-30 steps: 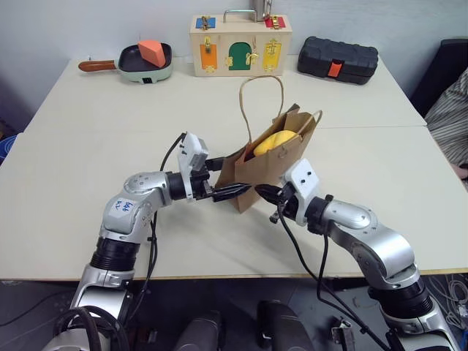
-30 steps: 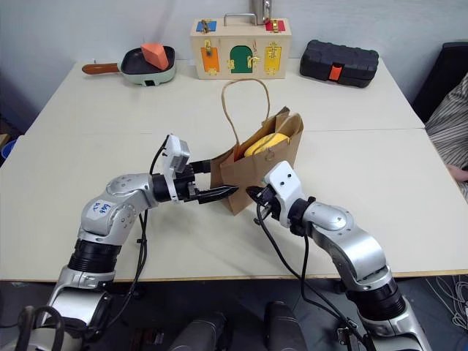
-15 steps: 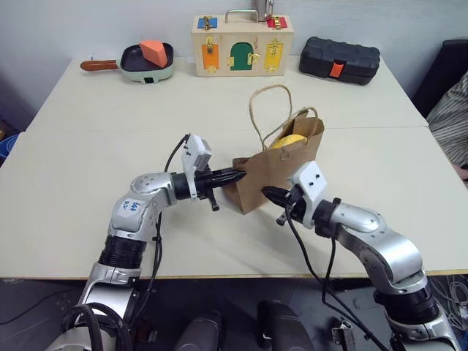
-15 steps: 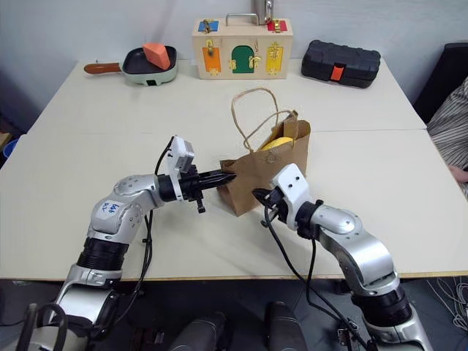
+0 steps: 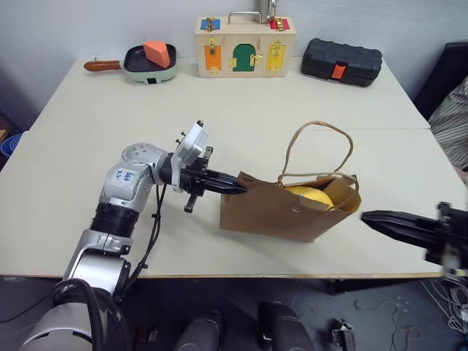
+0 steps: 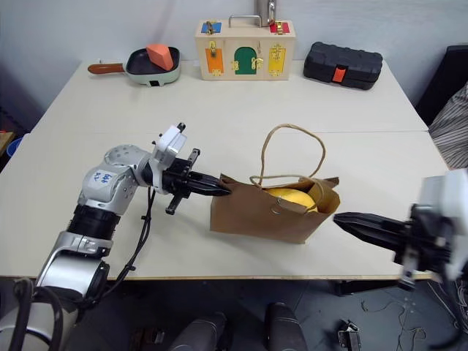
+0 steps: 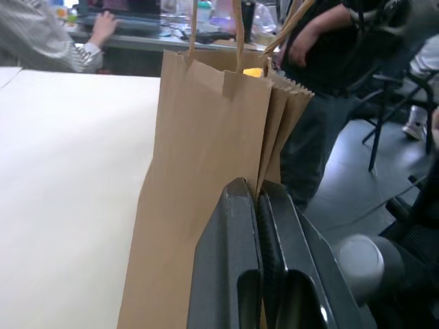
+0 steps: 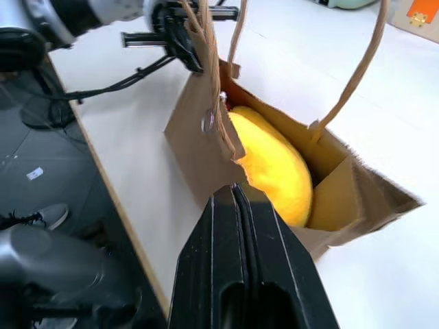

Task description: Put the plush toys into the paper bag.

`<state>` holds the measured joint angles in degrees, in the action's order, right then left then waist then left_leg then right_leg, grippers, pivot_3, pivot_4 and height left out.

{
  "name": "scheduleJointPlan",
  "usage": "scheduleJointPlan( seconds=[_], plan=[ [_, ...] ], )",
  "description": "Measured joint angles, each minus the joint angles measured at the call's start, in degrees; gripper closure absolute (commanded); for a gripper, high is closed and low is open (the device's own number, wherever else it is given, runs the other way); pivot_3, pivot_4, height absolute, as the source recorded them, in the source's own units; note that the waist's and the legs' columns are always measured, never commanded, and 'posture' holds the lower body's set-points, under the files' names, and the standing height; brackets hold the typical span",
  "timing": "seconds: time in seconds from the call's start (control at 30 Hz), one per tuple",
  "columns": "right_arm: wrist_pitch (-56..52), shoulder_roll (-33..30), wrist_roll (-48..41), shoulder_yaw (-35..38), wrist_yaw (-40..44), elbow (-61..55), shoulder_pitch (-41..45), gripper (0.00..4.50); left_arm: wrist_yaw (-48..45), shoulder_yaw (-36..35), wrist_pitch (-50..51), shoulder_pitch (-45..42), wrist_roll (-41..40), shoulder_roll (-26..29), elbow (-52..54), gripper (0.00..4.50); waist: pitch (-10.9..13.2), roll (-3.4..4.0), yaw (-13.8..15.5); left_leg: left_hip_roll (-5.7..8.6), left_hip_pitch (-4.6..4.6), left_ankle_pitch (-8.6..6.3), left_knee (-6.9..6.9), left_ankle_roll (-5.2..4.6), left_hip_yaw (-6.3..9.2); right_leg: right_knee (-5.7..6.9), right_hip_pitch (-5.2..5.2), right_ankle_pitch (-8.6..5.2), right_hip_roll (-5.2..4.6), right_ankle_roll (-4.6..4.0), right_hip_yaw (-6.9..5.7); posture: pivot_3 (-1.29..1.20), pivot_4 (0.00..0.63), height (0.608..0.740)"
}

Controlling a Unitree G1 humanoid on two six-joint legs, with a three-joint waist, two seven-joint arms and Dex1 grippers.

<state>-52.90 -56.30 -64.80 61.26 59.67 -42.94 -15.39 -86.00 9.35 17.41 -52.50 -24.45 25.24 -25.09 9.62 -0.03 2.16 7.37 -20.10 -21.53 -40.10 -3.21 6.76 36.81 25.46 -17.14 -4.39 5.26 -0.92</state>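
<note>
Left eye view: the paper bag stands upright on the table, mouth up, near the right gripper — its fingers pressed together, holding nothing. The yellow plush toy sits inside, while the left gripper pinches the bag's side edge.

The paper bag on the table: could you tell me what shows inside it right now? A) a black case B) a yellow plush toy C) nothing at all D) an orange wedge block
B: a lumpy yellow plush toy sits in the open mouth of the paper bag.
</note>
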Motion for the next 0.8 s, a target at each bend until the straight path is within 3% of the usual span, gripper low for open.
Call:
scheduleJointPlan(
  seconds=[0.1, 0.27, 0.4, 0.67, 0.8],
  plan=[
    [0.14, -0.08, -0.43, 2.73, 0.0, 1.46, -1.4, 4.5, -0.01, 0.84, -4.49, -0.9, 2.15, -1.64, -5.33, 4.44, 0.01, -0.01, -0.17, -0.01, 0.01, -0.01, 0.02, -0.02, -0.03, 0.08, 0.02, 0.0, 0.01, 0.0, 0.04, 0.0, 0.15, 0.74],
    [5.55, 1.56, 7.25, -1.63, -0.31, 1.98, -4.08, 4.5, 0.04, 1.61, -8.65, -0.15, 4.47, -1.9, -8.15, 4.44, 0.06, -0.1, -0.13, 0.0, -0.03, -0.01, -0.01, -0.02, -0.05, 0.1, 0.09, 0.0, 0.0, 0.01, 0.06, 0.0, 0.15, 0.74],
    [8.7, 1.11, 10.62, -6.03, 0.06, 5.72, -2.7, 4.5, 0.93, 0.68, -4.84, 3.66, 4.37, 1.18, -1.28, 3.66, 0.06, -0.1, -0.4, -0.01, -0.02, -0.01, 0.0, -0.02, -0.04, 0.11, 0.11, 0.0, 0.01, 0.01, 0.06, 0.0, 0.15, 0.74],
    [10.87, -7.42, 12.47, -12.44, 9.52, 17.18, 3.12, 1.97, 3.87, -8.16, 15.0, 14.33, -3.2, 18.89, 21.37, 1.23, 0.08, -0.07, -0.66, -0.05, -0.02, -0.01, 0.02, -0.01, -0.01, 0.04, 0.13, -0.01, 0.02, -0.02, 0.08, 0.0, 0.15, 0.74],
    [14.43, -13.24, 15.48, -18.6, 16.34, 27.67, 10.24, 0.67, 1.71, -20.22, 29.5, 21.74, -12.57, 35.78, 30.49, 0.03, 0.19, 0.02, -0.83, -0.06, -0.01, -0.02, 0.1, -0.01, 0.0, -0.03, 0.11, -0.02, 0.02, -0.04, 0.07, 0.0, 0.15, 0.74]
  ],
)
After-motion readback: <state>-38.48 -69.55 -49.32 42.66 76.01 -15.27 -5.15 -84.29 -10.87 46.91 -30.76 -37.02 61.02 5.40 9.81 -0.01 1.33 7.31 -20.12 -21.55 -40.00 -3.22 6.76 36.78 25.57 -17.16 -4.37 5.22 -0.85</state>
